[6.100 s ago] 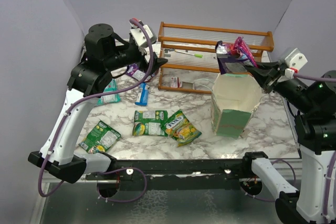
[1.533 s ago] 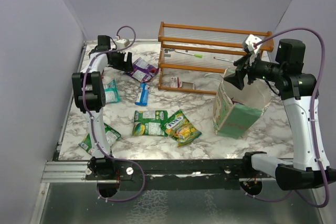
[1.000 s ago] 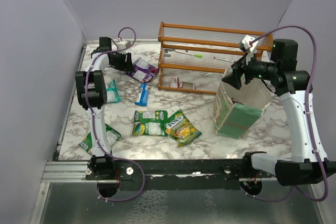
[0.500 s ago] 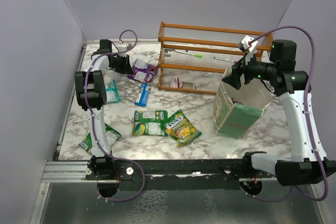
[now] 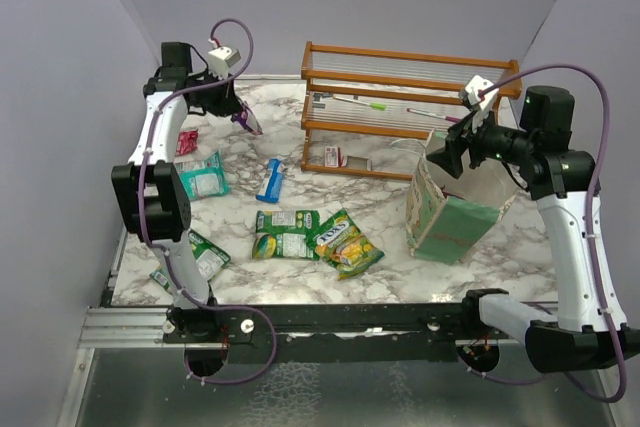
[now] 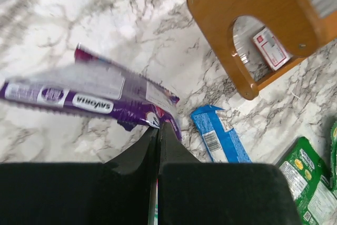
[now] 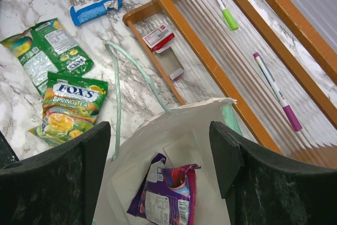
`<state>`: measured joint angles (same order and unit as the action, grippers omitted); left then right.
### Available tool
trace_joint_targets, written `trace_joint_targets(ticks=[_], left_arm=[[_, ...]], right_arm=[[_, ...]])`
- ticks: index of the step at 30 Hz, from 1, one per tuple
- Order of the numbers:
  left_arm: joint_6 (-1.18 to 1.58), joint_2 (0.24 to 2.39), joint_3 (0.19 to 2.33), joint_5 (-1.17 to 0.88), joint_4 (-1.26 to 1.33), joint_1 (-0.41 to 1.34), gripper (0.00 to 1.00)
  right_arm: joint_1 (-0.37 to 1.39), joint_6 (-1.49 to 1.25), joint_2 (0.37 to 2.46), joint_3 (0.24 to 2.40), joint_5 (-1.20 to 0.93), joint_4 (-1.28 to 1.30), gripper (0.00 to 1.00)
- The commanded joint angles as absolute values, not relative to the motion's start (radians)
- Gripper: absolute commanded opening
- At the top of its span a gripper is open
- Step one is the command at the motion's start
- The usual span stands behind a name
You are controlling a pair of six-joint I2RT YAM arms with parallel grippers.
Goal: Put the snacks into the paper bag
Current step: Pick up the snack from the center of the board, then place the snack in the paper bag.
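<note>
Left tool (image 6: 159,130), aloft, pinches purple packet (image 6: 89,96); right tool (image 5: 450,154) gapes above paper bag (image 5: 450,225)

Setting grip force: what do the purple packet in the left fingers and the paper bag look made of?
Purple packet: probably thin plastic or foil film, glossy. It catches the light and bends where it is pinched.
Paper bag: apparently matte paper, with creased cream inner walls and no glare.
</note>
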<state>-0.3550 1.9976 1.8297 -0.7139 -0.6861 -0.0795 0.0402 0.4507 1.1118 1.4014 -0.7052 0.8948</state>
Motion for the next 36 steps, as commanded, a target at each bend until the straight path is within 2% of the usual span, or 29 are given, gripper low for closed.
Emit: trace_joint_targets(ticks=[1, 11, 16, 20, 23, 32, 36], left_arm=[[-0.408, 1.828, 1.787, -0.730, -0.727, -0.067, 0.00], [-0.504, 1.555, 1.756, -0.662, -0.898, 0.022, 0.00], [-0.556, 1.419, 1.743, -0.598, -1.004, 0.218, 0.00], [-0.585, 1.324, 1.708, -0.645, -1.033, 0.353, 0.00], [-0.582, 1.307, 1.712, -0.659, -1.070, 0.443, 0.00], [-0.646, 1.273, 1.651, -0.749, -1.136, 0.551, 0.00], [-0.679, 1.320, 1.698, -0.755, -1.149, 0.573, 0.00]], right_arm=[[0.046, 0.469, 1.100, 1.428, -0.727, 0.878, 0.76], [0.046, 0.472, 1.106, 1.459, -0.893, 0.891, 0.78], [0.046, 0.482, 1.092, 1.452, -0.965, 0.897, 0.79], [0.046, 0.570, 1.083, 1.452, -1.016, 0.943, 0.83], [0.046, 0.587, 1.079, 1.445, -1.034, 0.946, 0.85], [0.046, 0.575, 1.096, 1.333, -1.214, 0.871, 0.89], [0.046, 0.588, 1.159, 1.320, -1.296, 0.872, 0.89]])
